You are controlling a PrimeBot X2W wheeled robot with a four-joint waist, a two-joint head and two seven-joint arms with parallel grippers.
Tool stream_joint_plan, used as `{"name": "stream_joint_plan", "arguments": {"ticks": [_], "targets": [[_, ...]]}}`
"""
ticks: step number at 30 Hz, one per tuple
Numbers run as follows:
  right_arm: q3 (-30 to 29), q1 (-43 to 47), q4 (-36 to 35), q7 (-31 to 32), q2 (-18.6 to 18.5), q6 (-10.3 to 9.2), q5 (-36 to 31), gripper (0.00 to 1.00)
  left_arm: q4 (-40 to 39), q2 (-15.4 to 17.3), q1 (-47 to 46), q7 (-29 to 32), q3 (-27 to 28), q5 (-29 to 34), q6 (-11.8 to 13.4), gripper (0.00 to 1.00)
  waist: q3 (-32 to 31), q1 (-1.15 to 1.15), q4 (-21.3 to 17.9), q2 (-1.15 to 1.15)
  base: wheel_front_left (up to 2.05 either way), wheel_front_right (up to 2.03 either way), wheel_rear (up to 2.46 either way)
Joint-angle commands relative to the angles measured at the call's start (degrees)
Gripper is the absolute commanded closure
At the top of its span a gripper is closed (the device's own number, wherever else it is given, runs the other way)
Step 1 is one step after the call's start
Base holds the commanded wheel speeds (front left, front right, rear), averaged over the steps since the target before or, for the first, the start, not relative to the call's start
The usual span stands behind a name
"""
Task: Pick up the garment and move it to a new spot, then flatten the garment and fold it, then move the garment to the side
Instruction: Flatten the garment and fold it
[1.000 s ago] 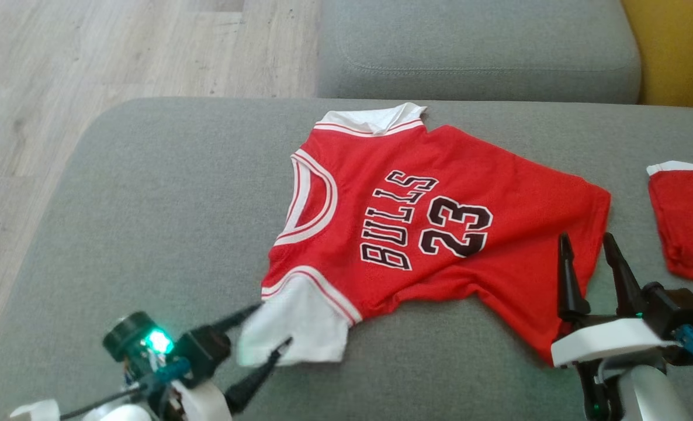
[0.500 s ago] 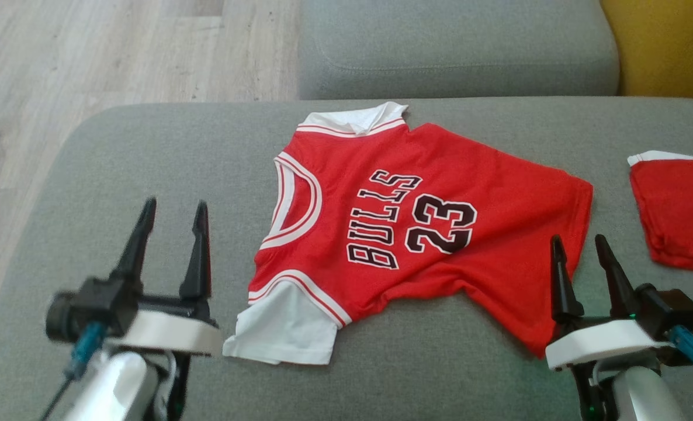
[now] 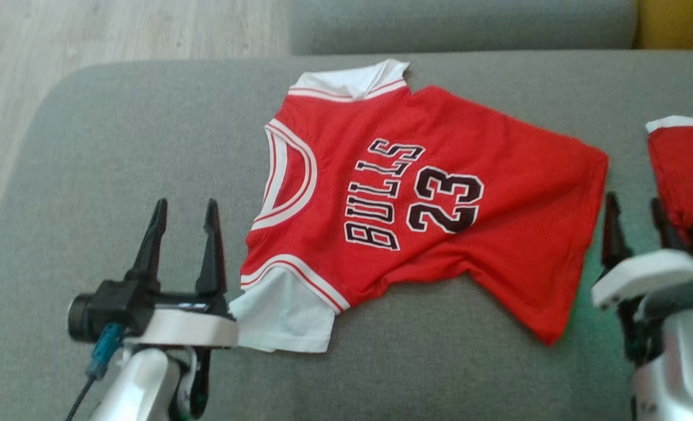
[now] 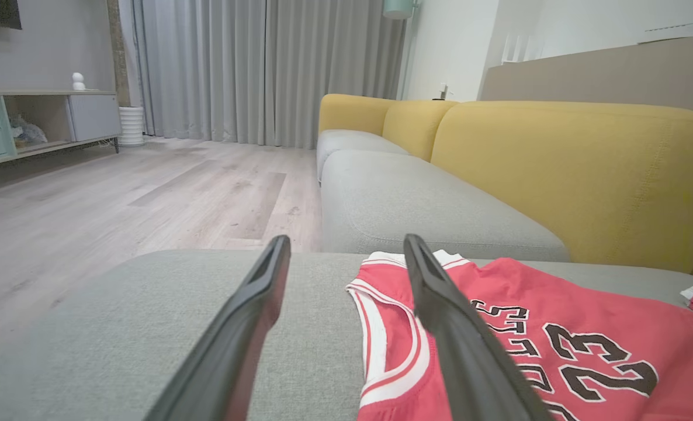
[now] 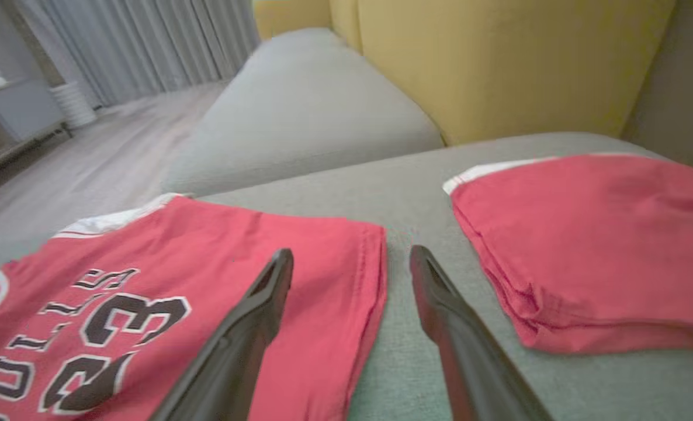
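Head view: a red, white-sleeved fabric jersey (image 3: 440, 193) is spread mid-cushion on the grey sofa (image 3: 118, 146); the left hand (image 3: 186, 203) is held open by its near sleeve, the right hand (image 3: 634, 199) open beside its hem.

Grey seat cushion (image 3: 118, 175), two garments lying on it.
Red jersey (image 3: 498, 175) spread flat mid-cushion, print up, neck opening toward left, hem toward right, white sleeves at near-left and far corners, creased along near edge. Folded red garment (image 3: 679, 169) at right edge, near the hem but apart from it. Second grey cushion (image 3: 440, 23) at far side.
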Motion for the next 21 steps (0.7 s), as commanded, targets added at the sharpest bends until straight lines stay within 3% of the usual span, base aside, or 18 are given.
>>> {"name": "stream_joint_plan", "arguments": {"ticks": [1, 7, 16, 17, 18, 21], "targets": [[0.2, -3.3, 0.1, 1.4, -0.3, -0.05, -0.7, 0.0, -1.2, -0.2, -3.1, -0.5, 3.0, 0.8, -0.5, 0.0, 1.5, -0.01, 1.0, 0.0, 0.0, 0.0, 0.0], [-3.3, -7.9, 7.9, 6.0, -0.3, -0.05, -4.6, 0.0, 0.7, -2.3, -3.6, -0.5, 3.9, 2.4, -2.4, 0.0, 3.4, -0.01, 2.5, 0.0, 0.0, 0.0, 0.0], [-4.3, -13.9, 21.8, 10.8, -0.3, -0.05, -0.4, 0.02, 2.6, -5.1, -4.5, -0.5, 6.0, 5.0, -4.4, 0.0, 5.8, -0.01, 3.9, 0.0, 0.0, 0.0, 0.0], [-3.5, -14.2, 22.3, 10.6, -0.3, -0.05, -1.1, 0.65, 2.7, -5.4, -4.6, -0.5, 6.3, 5.3, -4.6, 0.0, 5.9, -0.01, 4.0, 0.0, 0.0, 0.0, 0.0], [-2.9, -14.4, 22.2, 10.0, -0.3, -0.05, -2.0, 1.0, 2.8, -5.6, -4.7, -0.5, 6.5, 5.5, -4.8, 0.0, 6.0, -0.01, 4.0, 0.0, 0.0, 0.0, 0.0], [-2.2, -15.3, 21.3, 7.8, -1.5, -0.05, -6.0, 1.0, 3.0, -6.4, -4.9, -0.5, 7.2, 6.2, -5.5, 0.0, 6.3, -0.01, 4.1, 0.0, 0.0, 0.0, 0.0]]}}
